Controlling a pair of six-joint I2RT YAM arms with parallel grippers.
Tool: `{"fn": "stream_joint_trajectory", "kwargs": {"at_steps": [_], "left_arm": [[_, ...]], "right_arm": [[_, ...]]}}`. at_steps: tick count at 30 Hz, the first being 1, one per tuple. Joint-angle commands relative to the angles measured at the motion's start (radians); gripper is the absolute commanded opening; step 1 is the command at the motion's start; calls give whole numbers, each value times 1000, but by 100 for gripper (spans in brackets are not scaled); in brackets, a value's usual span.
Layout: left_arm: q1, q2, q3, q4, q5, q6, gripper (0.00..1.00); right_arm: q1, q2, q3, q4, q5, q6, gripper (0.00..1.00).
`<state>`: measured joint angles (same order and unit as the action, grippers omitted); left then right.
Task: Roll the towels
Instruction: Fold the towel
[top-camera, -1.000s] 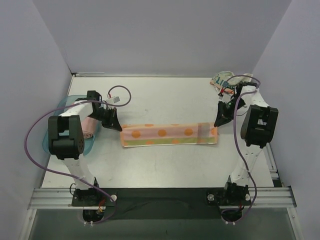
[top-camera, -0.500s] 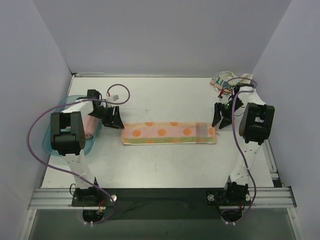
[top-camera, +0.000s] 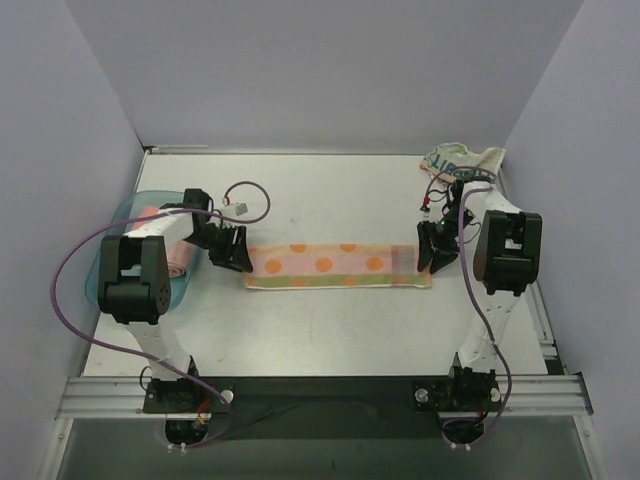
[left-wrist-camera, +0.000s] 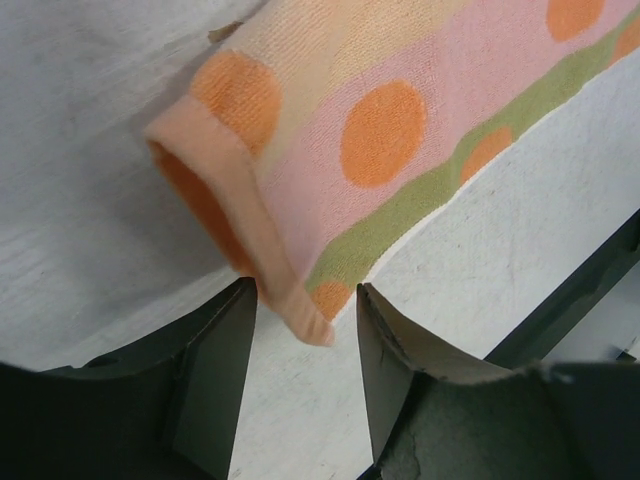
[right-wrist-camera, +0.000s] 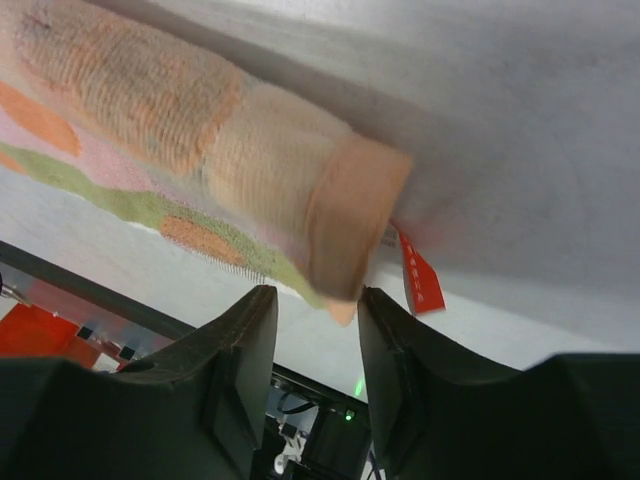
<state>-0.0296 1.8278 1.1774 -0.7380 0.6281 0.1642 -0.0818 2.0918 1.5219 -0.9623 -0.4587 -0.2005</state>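
Note:
The striped towel (top-camera: 335, 265), dotted with orange, lies flat as a long folded strip across the middle of the table. My left gripper (top-camera: 238, 262) is at its left end, jaws open. The towel's near corner (left-wrist-camera: 312, 300) sits loose between the fingertips (left-wrist-camera: 222, 350). At the right end my right gripper (top-camera: 428, 260) is open too, and the towel's hemmed corner (right-wrist-camera: 350, 230) pokes in between its jaws. The whitish lettered towel (top-camera: 460, 158) lies crumpled at the back right. A pink towel (top-camera: 179, 262) lies in the tray, partly hidden by my left arm.
The teal tray (top-camera: 115, 225) sits at the left edge beside my left arm. A red label (right-wrist-camera: 418, 275) sticks out under the striped towel's right end. Walls close off the left, back and right. A dark rail runs along the near edge.
Both grippers have opened and let go of the striped towel's ends. The towel has settled flat, and both grippers have come down to its near corners.

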Motion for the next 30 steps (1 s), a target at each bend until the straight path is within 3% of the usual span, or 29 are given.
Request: {"fn": "stream_joint_trajectory", "kwargs": {"at_steps": [1, 3, 4, 7, 11, 16, 25, 27, 30], "left_arm": [[-18, 16, 21, 25, -10, -12, 53], [-21, 33, 44, 23, -1, -14, 47], [-21, 39, 51, 23, 1, -15, 35], [-20, 44, 83, 25, -5, -20, 16], [-4, 2, 114, 37, -16, -25, 0], [10, -28, 136, 52, -33, -17, 0], [10, 76, 87, 120, -61, -18, 0], [8, 105, 80, 126, -70, -20, 4], [10, 110, 65, 146, -93, -20, 20]], "right_arm": [[8, 37, 17, -27, 22, 21, 36], [8, 51, 30, -26, 26, 23, 27], [7, 56, 34, -23, 31, 23, 24], [7, 74, 43, -15, 63, 19, 12], [5, 94, 53, -9, 117, 21, 6], [4, 99, 75, -7, 150, 18, 4], [8, 94, 87, -9, 130, 16, 4], [10, 94, 89, -12, 126, 12, 5], [16, 93, 93, -15, 121, 7, 7]]}}
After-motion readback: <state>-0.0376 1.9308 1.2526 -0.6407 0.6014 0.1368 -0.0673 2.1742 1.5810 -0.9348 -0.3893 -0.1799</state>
